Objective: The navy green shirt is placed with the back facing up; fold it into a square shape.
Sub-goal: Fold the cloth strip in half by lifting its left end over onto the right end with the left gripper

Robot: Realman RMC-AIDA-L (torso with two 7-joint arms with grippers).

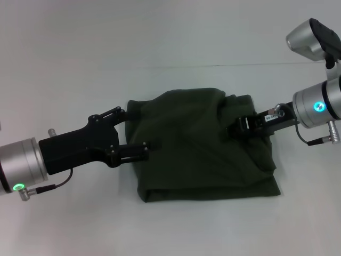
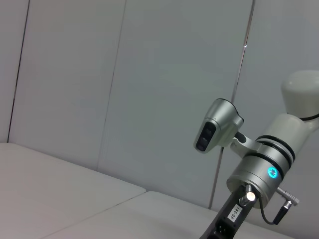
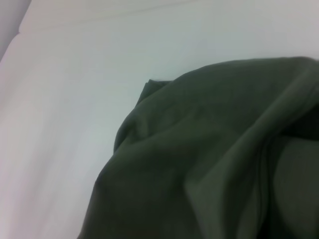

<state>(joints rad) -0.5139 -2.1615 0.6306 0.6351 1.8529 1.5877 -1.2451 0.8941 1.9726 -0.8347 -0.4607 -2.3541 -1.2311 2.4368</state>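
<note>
The navy green shirt (image 1: 200, 146) is seen lying on the pale surface (image 1: 64, 64) as a rumpled, roughly square bundle, plain side up, between the two arms. The left hand (image 1: 136, 129) is reached in from the left side, well above the surface, its fingers (image 1: 139, 150) spread apart with one over the shirt's far left corner and one over its left edge. The right hand (image 1: 241, 128) is stretched in from the right over the shirt's upper right part, its tip buried in a raised fold, so whether cloth is gripped cannot be told.
</note>
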